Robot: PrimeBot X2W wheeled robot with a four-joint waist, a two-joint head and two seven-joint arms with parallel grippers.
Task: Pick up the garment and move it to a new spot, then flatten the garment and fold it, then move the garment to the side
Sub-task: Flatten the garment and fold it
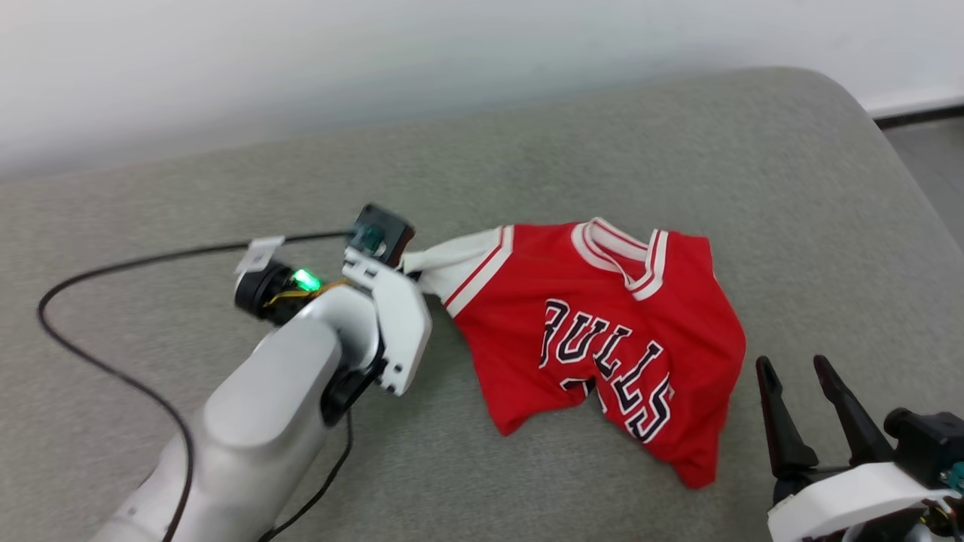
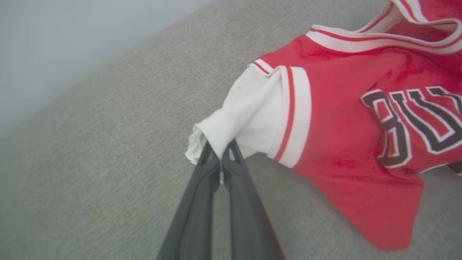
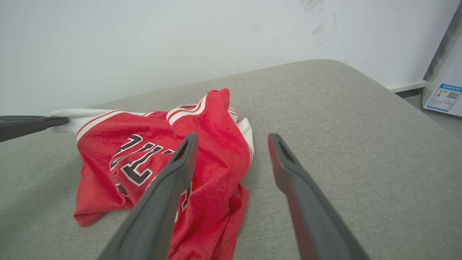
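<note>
The garment (image 1: 602, 331), a red jersey T-shirt with white sleeves and black lettering, lies crumpled on the grey cushion. My left gripper (image 2: 220, 151) is shut on the edge of its white sleeve (image 2: 249, 115), pinching the cloth between the fingertips; in the head view the left wrist (image 1: 376, 301) covers the fingers. The right wrist view shows the garment (image 3: 151, 159) spread to the left, with the left gripper's fingers (image 3: 32, 124) on the sleeve. My right gripper (image 1: 794, 376) stands open just right of the garment's lower edge, nothing between its fingers (image 3: 180, 162).
The grey fabric cushion (image 1: 527, 150) fills the scene, curving down at its right end. A white wall (image 1: 301, 53) runs behind it. A black cable (image 1: 90, 278) loops over the cushion to the left arm. A white box with a label (image 3: 445, 94) stands at the far right.
</note>
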